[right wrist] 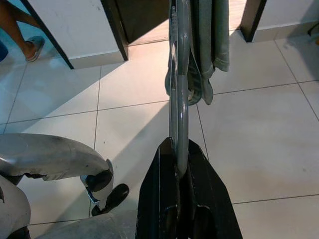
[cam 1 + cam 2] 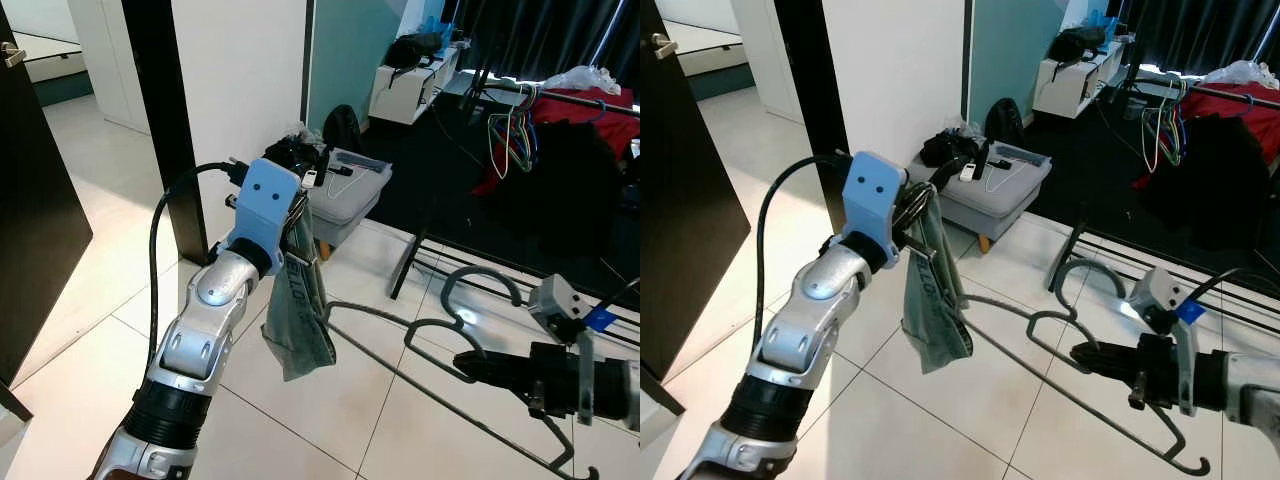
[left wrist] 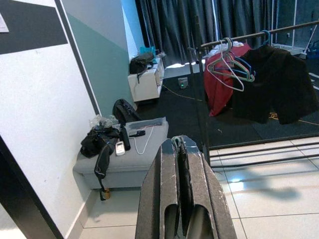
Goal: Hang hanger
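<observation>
A grey wire hanger (image 2: 400,330) is held low over the tiled floor between my two grippers, its hook (image 2: 480,282) curving up toward the right. A grey-green cloth (image 2: 298,320) hangs beside its left end. My left gripper (image 2: 300,222), raised in the middle of the scene, is shut on the cloth; the left wrist view has its fingers (image 3: 164,189) pressed together. My right gripper (image 2: 466,363) is shut on the hanger wire (image 1: 180,99) near the hook. The clothes rail (image 2: 565,95) with several hangers and garments stands at the back right.
A grey ottoman (image 2: 352,205) loaded with small items sits against the white wall behind the left gripper. The rack's black base bars (image 2: 408,262) run across the floor. A dark door (image 2: 30,220) stands at the left. A person's sandalled foot (image 1: 31,46) is nearby.
</observation>
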### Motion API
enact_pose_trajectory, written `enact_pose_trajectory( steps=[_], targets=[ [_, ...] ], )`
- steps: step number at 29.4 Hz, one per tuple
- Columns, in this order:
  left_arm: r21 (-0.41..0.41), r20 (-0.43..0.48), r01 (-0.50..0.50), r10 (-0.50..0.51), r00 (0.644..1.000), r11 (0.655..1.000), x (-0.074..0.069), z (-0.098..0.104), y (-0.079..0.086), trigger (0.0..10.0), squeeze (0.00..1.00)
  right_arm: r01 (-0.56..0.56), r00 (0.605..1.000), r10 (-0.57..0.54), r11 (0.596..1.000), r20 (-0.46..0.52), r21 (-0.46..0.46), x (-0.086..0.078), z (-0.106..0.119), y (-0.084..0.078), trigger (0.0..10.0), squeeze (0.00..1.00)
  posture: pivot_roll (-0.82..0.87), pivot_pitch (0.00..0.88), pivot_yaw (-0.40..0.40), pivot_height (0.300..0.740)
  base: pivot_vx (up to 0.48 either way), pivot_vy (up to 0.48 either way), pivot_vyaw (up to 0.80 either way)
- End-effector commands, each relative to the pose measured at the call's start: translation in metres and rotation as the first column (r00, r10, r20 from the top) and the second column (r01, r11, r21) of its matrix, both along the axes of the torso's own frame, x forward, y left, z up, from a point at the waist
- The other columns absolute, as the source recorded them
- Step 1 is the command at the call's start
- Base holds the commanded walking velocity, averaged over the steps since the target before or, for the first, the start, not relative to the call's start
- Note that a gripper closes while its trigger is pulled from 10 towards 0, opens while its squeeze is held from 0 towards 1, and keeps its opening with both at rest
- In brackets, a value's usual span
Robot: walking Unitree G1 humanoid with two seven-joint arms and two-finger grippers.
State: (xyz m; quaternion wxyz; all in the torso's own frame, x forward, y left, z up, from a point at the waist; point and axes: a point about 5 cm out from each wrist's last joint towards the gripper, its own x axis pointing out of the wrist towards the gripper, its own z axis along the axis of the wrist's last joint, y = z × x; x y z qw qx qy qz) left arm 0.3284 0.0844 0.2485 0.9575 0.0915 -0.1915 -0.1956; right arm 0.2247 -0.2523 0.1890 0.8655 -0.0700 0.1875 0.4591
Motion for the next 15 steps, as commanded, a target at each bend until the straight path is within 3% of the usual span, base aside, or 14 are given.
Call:
enact_pose_trajectory(
  steps=[1,15],
  targets=[
    [0.005,0.029,0.01,-0.01,1.0,1.0,-0.002,0.006,-0.004,10.0,0.0,-0.011,1.0,0.011,1.0,0.016,-0.006,0.001,0.001,0.004,10.0,0.0,-0.03,0.038,-0.059,0.74,0.0,0.0,0.0],
    [-0.009,0.047,0.03,-0.029,0.998,1.0,-0.004,0.013,-0.009,10.0,0.0,0.109,0.984,-0.105,0.994,0.146,-0.019,0.028,0.008,0.011,10.0,0.0,-0.03,0.036,-0.064,0.74,0.0,0.0,0.0]
  ],
)
